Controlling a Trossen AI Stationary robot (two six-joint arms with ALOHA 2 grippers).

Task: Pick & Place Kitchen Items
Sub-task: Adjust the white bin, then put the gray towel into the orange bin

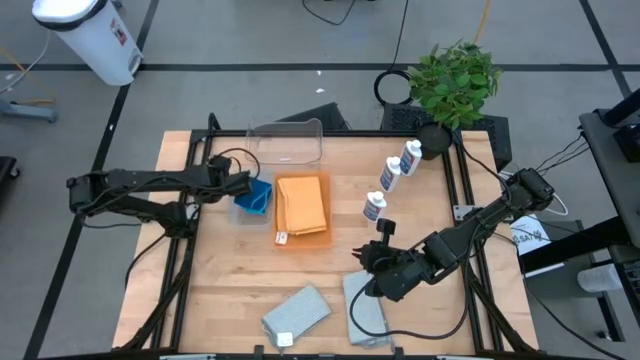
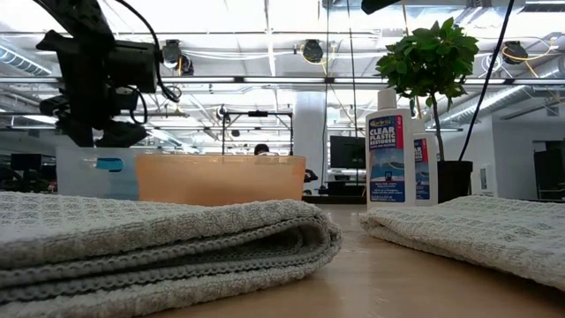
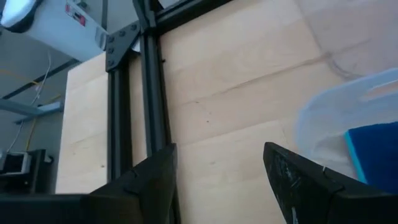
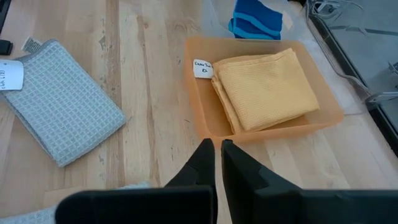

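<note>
Orange cloth [image 4: 267, 88] — folded, waffle-weave, in translucent orange tray [image 4: 202, 118]

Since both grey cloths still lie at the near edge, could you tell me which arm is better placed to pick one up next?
The right. Its hand, shut and empty, hovers beside a grey cloth near the table's front, while the left hand is open across the table by the blue sponges.
</note>
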